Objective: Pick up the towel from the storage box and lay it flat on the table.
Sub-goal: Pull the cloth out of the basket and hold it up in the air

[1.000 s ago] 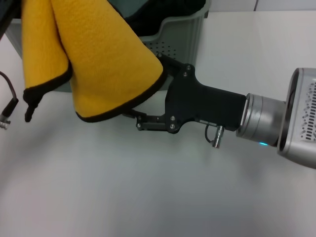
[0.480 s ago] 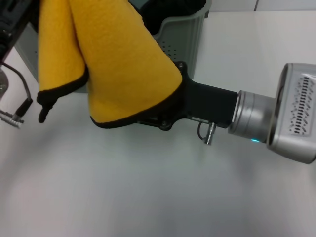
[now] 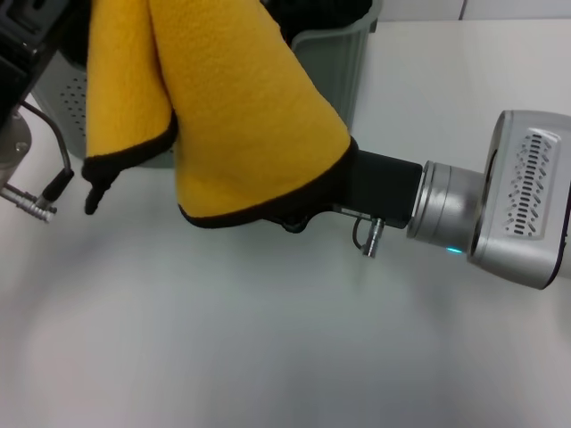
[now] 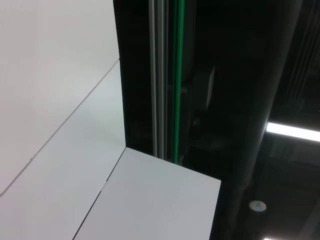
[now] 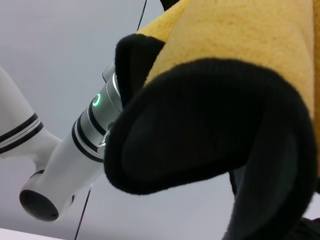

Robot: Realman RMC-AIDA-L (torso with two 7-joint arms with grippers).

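Yellow fleece hangs in two folds over the middle of my view: the towel [image 3: 241, 116] is out of the storage box [image 3: 335, 62] and suspended from up at eleven o'clock, where my left hand [image 3: 27, 36] sits at the frame's corner. I judge that hand is carrying the cloth, though its fingers are out of sight, so I cannot tell how they are set. My right hand [image 3: 299, 209] comes in from three o'clock, low over the bench [image 3: 268, 339], and its front end is tucked under the black-bound lower hem of the bigger fold. The cloth hides those fingers too, so I cannot tell whether they are clamped on the hem or only nosing into it. The right wrist view shows the dark edge binding close up, curled over itself.

What worries me is the spread. If my right hand catches both layers, or the curl of the hem and not one corner, pulling apart would leave the towel bunched or twisted, not flat. If it catches nothing, the fold will slip off as I draw away. The narrower fold at nine o'clock dangles free near the left arm's cable plug [image 3: 53, 187] and could snag there.
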